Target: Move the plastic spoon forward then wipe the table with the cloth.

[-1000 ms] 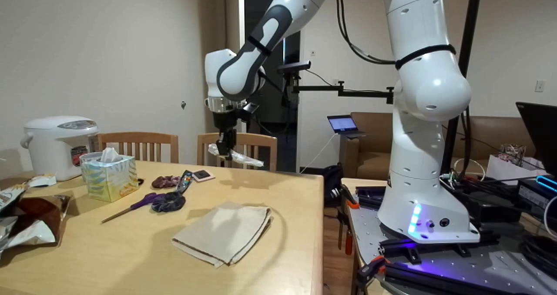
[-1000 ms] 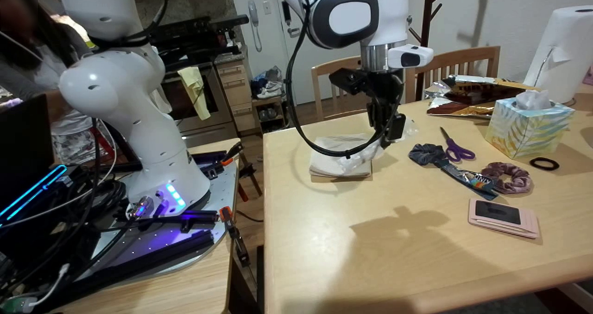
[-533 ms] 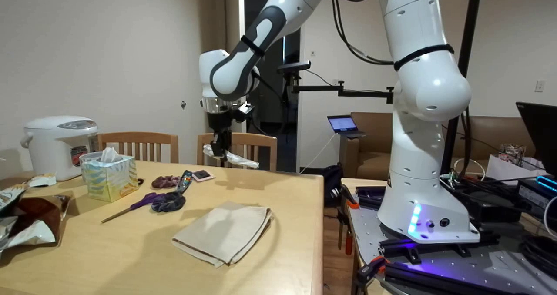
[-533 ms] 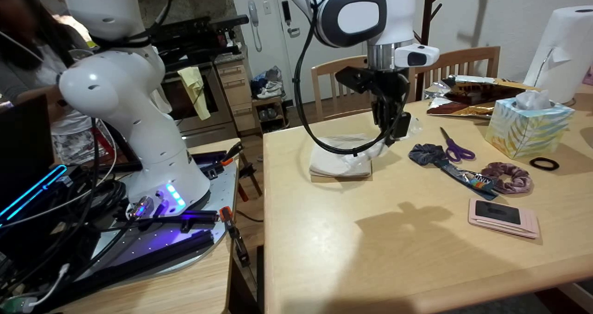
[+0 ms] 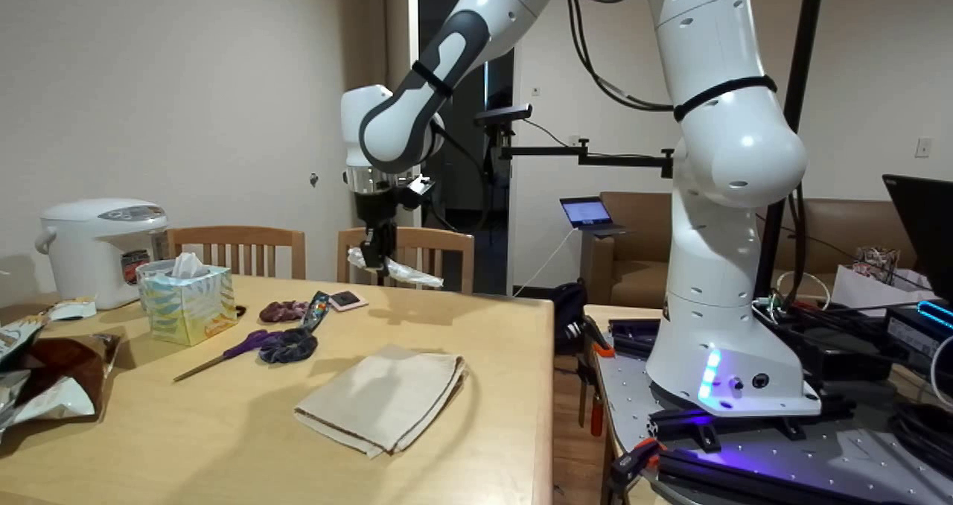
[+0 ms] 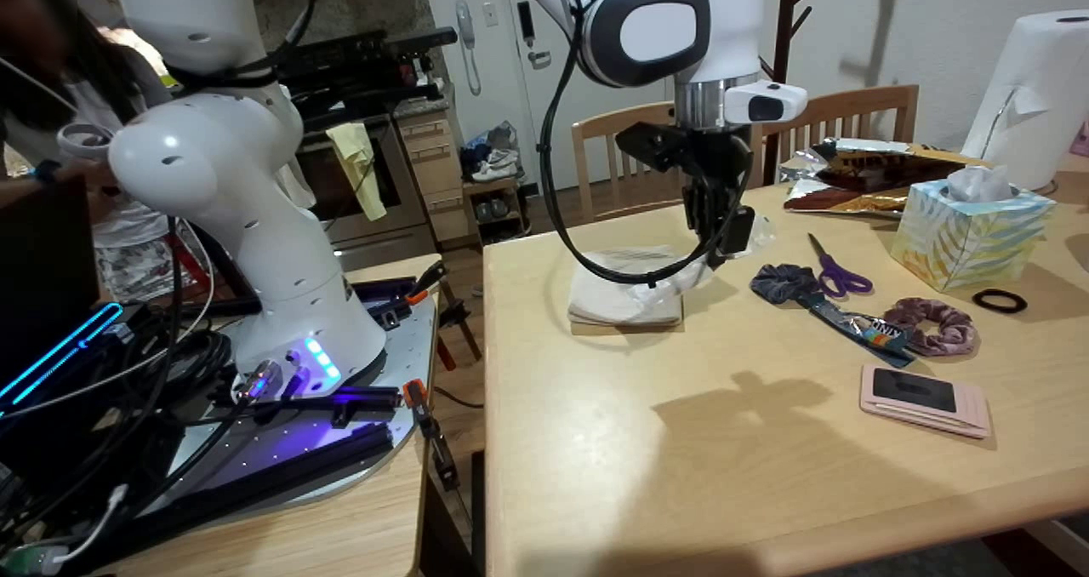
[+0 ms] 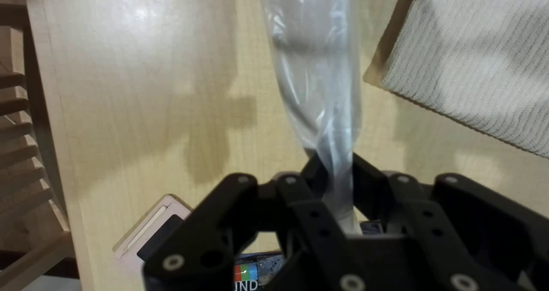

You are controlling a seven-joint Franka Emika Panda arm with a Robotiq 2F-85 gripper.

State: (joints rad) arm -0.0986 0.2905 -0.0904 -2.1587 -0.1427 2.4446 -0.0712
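In an exterior view, reading left to right, I record a white water boiler (image 5: 104, 255) and a lit laptop (image 5: 590, 217); both reach my station from that angle only. In an exterior view I also record a yellow towel (image 6: 357, 173) on the front of an oven (image 6: 387, 168), likewise visible from there alone. Only my wrist view presents the grip face-on.

The table (image 5: 506, 423) is pale, smooth wood. On it, left to right: a crinkled, glossy foil bag (image 5: 71, 375); a leaf-patterned cardboard tissue box (image 5: 187, 307) with a soft white tissue (image 5: 189, 267) standing out; scissors (image 5: 238, 348) with purple handles and a narrow pointed blade; a mauve scrunchie (image 5: 277, 313) and a dark scrunchie (image 5: 288, 350), both of gathered fabric; a shiny printed bar wrapper (image 5: 316, 311); a flat pink card holder (image 5: 357, 305) with a black panel.

In the wrist view, left to right: the plastic spoon (image 7: 326, 102) is film-wrapped, clear, creased and reflective; curved outlines show through, but I cannot trace its full shape. The gripper (image 7: 340, 177) is closed on it, jaws brought together with just the wrapped spoon between them. Both exterior views place the spoon above the table, held off its surface and partly hidden by the gripper. The cloth (image 7: 476, 63) lies at the right: off-white, finely ribbed, folded flat in layers, resting on the table apart from the gripper.
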